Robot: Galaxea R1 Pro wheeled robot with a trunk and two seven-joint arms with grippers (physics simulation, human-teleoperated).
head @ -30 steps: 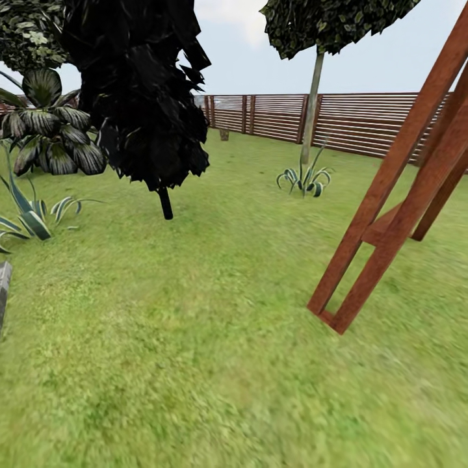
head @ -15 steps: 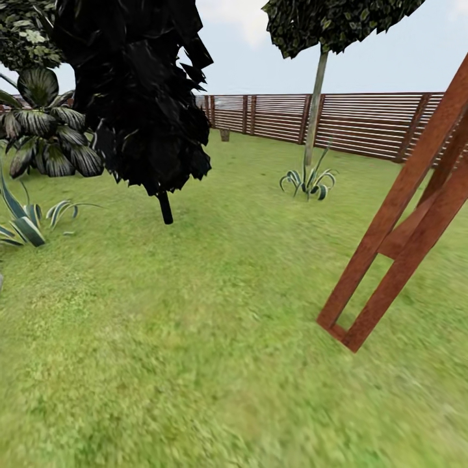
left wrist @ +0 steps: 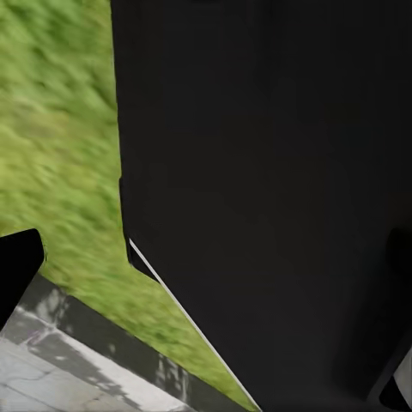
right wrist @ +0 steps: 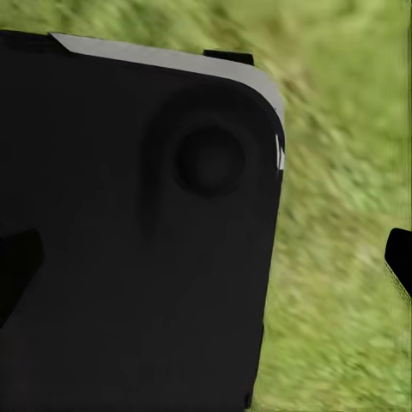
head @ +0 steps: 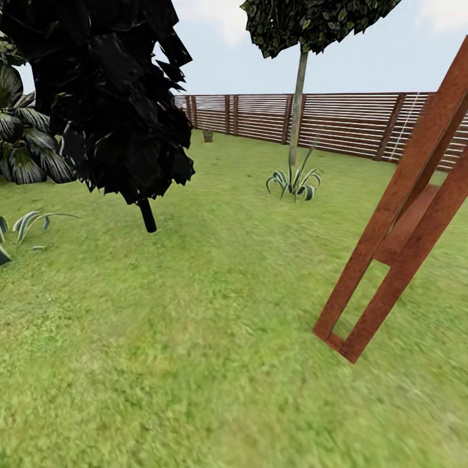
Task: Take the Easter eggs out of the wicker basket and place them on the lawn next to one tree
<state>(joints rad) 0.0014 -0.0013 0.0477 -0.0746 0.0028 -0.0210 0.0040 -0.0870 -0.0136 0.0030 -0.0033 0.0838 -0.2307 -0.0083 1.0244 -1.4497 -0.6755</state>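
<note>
Crossing the lawn (head: 195, 338), the robot is rolling between a dark tree (head: 104, 97) and a wooden frame (head: 396, 234); the view is panning right since earlier. Eggs aren't showing; the basket is, small and far off near the fence. Eggs are probably smooth, light, best gripped around the middle. Fingers' state: cannot tell.
</note>
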